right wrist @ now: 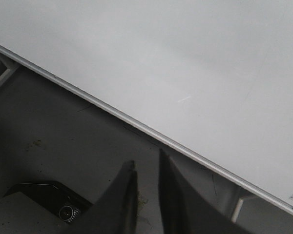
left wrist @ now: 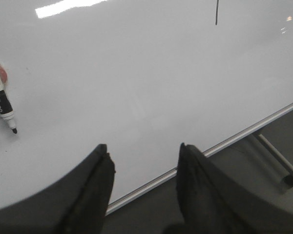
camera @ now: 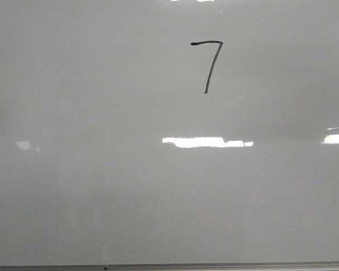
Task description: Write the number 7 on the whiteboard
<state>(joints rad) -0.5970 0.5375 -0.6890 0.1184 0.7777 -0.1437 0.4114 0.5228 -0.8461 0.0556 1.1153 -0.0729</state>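
Front view: 7 (camera: 208, 65) already drawn, high and slightly right of centre on whiteboard (camera: 101, 197); top bar short, downstroke long and slanted, ink clean. No arm or gripper in sight. Frame edge just visible along the bottom.

Left wrist view: left gripper (left wrist: 145, 163) wide open, nothing held, hanging over the board's lower edge. Marker (left wrist: 1, 100) lying uncapped on the board, well apart from the fingers, tip resting on or just above the surface. Only the tail of the 7's downstroke showing at the far edge. Likely risks here: bare tip leaving a stray dot or line if nudged or rolled; ink drying out with the cap off; a careless sweep of the arm over the board smearing the fresh digit.

Right wrist view: right gripper (right wrist: 147, 168) nearly closed, only a narrow gap between the fingers, nothing gripped, hanging off the board beyond its frame, above the dark floor. No digit in sight. Probable hazard: clipping the frame on any move back over the board, jolting it and setting the loose marker rolling.
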